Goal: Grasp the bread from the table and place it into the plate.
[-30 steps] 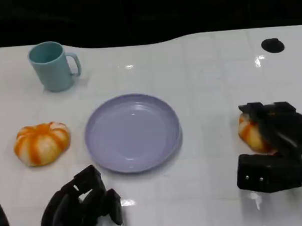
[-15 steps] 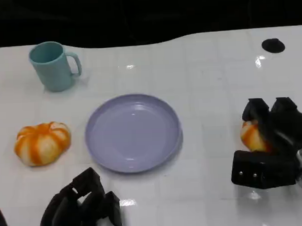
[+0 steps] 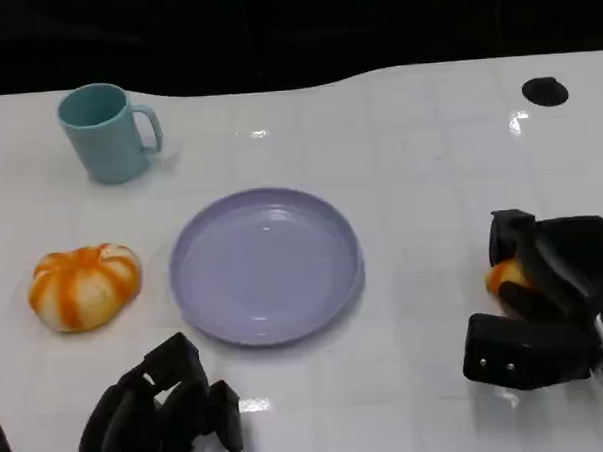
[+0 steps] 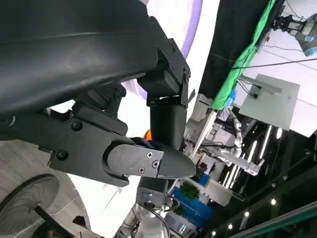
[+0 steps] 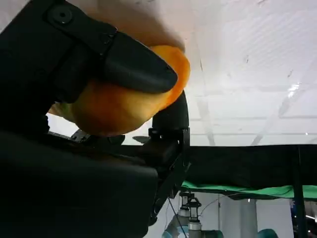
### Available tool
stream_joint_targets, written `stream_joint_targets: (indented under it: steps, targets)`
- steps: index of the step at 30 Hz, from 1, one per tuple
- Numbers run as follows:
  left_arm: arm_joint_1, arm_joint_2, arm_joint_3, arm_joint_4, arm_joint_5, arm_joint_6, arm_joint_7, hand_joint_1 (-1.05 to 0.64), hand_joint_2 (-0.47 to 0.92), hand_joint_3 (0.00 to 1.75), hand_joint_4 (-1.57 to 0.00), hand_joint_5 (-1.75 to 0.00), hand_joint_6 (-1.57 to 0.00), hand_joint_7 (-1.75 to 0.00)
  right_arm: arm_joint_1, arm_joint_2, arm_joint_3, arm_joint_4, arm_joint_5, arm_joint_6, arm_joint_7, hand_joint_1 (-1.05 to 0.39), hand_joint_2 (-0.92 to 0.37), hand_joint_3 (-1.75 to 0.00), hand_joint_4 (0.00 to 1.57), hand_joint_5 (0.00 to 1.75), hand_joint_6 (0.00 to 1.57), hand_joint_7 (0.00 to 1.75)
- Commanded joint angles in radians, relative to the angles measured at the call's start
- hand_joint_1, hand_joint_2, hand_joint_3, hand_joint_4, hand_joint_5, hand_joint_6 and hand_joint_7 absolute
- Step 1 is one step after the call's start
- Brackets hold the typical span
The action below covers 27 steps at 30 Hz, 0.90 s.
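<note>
At the table's right edge, well apart from the plate, the right hand is wrapped over a piece of bread, of which the head view shows a small orange patch between the black fingers; the right wrist view shows the same bread up close, orange and rounded, with one finger pressed across it and another curled behind it, so the hand has the bread in its grasp; whether the bread touches the white table or is just off it cannot be told. The lavender plate sits near the middle of the table with nothing in it; to its left lies a second orange-and-white striped bread, near the plate but not touching it; a teal mug stands upright farther back on the left, handle toward the plate. The left hand rests low at the near left, fingers curled in with nothing in them; a small black disc lies at the far right.
</note>
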State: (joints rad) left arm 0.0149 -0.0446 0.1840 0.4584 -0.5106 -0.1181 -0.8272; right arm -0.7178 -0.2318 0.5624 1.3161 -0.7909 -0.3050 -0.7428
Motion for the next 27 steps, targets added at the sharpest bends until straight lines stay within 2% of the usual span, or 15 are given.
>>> stream_joint_targets:
  steps: [1, 4, 7, 15, 18, 21, 24, 27]
  targets:
    - [0.010, 0.017, 0.005, -0.005, 0.003, -0.004, 0.000, -0.64, 0.92, 0.22, -0.82, -1.75, -0.68, -1.65, 0.024, -0.001, 0.011, 0.013, -0.006, -0.001, -0.063, -0.67, -0.61, -1.64, 1.57, 1.75, 1.30, 1.75]
    - [0.011, 0.016, 0.003, -0.005, 0.005, -0.008, 0.001, -0.64, 0.92, 0.22, -0.82, -1.75, -0.68, -1.65, 0.025, 0.001, 0.016, 0.012, -0.009, -0.008, -0.097, -0.65, -0.61, -1.62, 1.57, 1.75, 1.38, 1.75]
    - [0.013, 0.014, 0.001, -0.009, 0.007, -0.007, 0.005, -0.64, 0.92, 0.22, -0.82, -1.75, -0.68, -1.65, 0.025, 0.002, 0.011, 0.007, 0.000, -0.041, -0.122, -0.62, -0.64, -1.73, 1.57, 1.75, 1.52, 1.75]
    - [0.016, 0.015, -0.004, -0.020, 0.008, 0.003, 0.014, -0.64, 0.92, 0.22, -0.83, -1.75, -0.68, -1.67, 0.013, 0.007, -0.002, -0.011, 0.013, -0.113, -0.177, -0.57, -0.69, -1.75, 1.57, 1.75, 1.57, 1.75]
    - [0.016, 0.015, -0.005, -0.019, 0.006, 0.003, 0.013, -0.63, 0.92, 0.22, -0.83, -1.75, -0.68, -1.67, 0.004, 0.013, -0.014, -0.025, 0.022, -0.137, -0.190, -0.59, -0.74, -1.75, 1.57, 1.75, 1.55, 1.75]
    - [0.019, 0.015, -0.006, -0.024, 0.006, 0.007, 0.013, -0.64, 0.92, 0.22, -0.83, -1.75, -0.67, -1.68, -0.008, 0.023, -0.037, -0.055, 0.045, -0.190, -0.198, -0.63, -0.76, -1.75, 1.57, 1.75, 1.47, 1.75]
    - [0.019, 0.016, -0.007, -0.026, 0.006, 0.010, 0.014, -0.63, 0.92, 0.22, -0.82, -1.75, -0.67, -1.67, -0.015, 0.030, -0.055, -0.084, 0.063, -0.253, -0.198, -0.65, -0.73, -1.75, 1.57, 1.75, 1.43, 1.75]
    - [0.020, 0.016, -0.007, -0.026, 0.007, 0.011, 0.015, -0.63, 0.92, 0.23, -0.82, -1.75, -0.67, -1.67, -0.022, 0.042, -0.065, -0.111, 0.070, -0.296, -0.192, -0.64, -0.68, -1.75, 1.57, 1.75, 1.32, 1.75]
